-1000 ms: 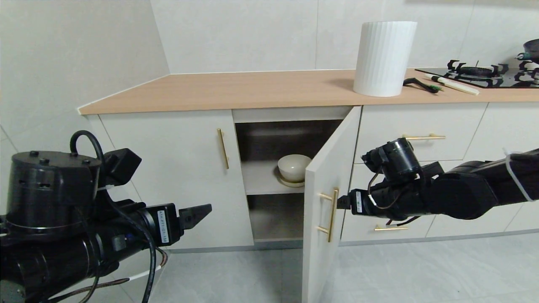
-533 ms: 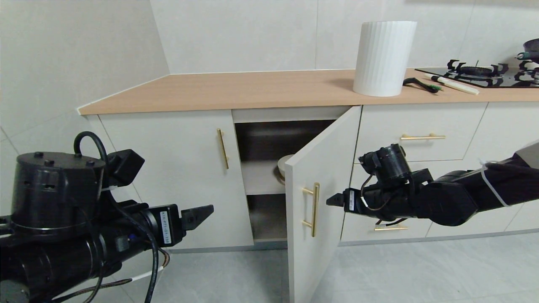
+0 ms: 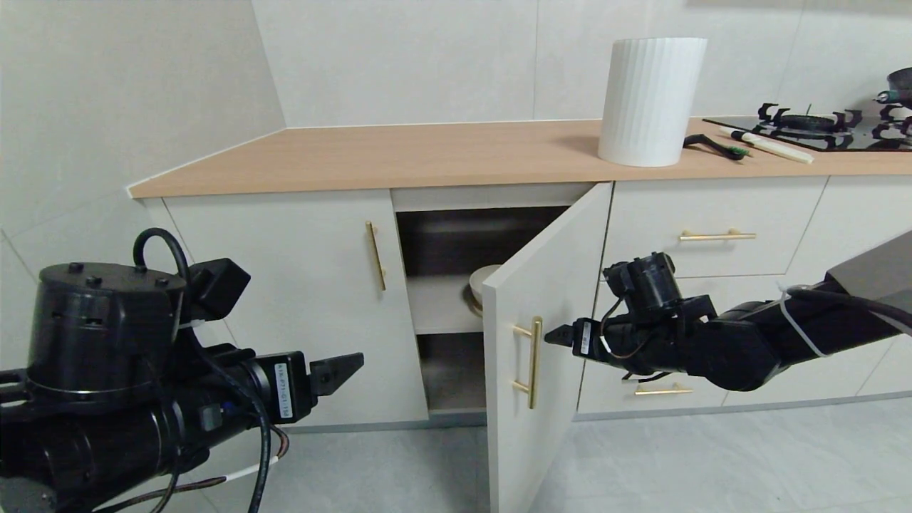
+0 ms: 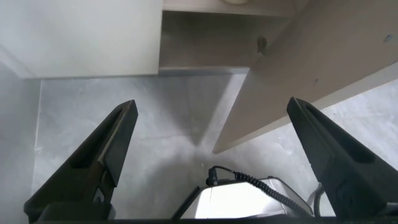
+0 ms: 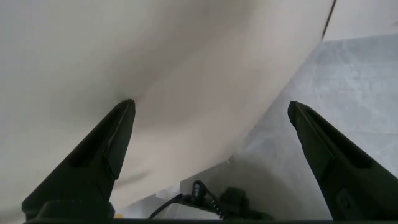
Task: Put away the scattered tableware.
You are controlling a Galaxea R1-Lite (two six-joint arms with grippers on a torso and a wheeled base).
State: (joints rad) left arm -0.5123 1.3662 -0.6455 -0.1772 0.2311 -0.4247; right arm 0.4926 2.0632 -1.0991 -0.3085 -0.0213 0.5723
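Observation:
A pale bowl (image 3: 485, 279) sits on the middle shelf of the under-counter cabinet, mostly hidden behind the half-open cabinet door (image 3: 545, 278). My right gripper (image 3: 556, 335) is at the door's outer face, just right of its brass handle (image 3: 531, 363). It is open, and in the right wrist view the right gripper (image 5: 211, 104) has the door's face (image 5: 186, 68) close before it. My left gripper (image 3: 343, 368) hangs low in front of the shut left door, open and holding nothing. In the left wrist view the left gripper (image 4: 211, 106) faces the floor and the door's lower edge (image 4: 298, 81).
On the wooden counter (image 3: 399, 153) stand a tall white ribbed container (image 3: 652, 100), a dark brush (image 3: 712, 144) and a white-handled tool (image 3: 769, 144), beside a gas hob (image 3: 812, 122). Drawers with brass pulls (image 3: 716, 234) lie right of the door. Grey floor (image 3: 677, 463) is open below.
The cabinet door has swung partway toward shut, covering most of the bowl. My right gripper has moved left along with the door. The left arm has barely shifted.

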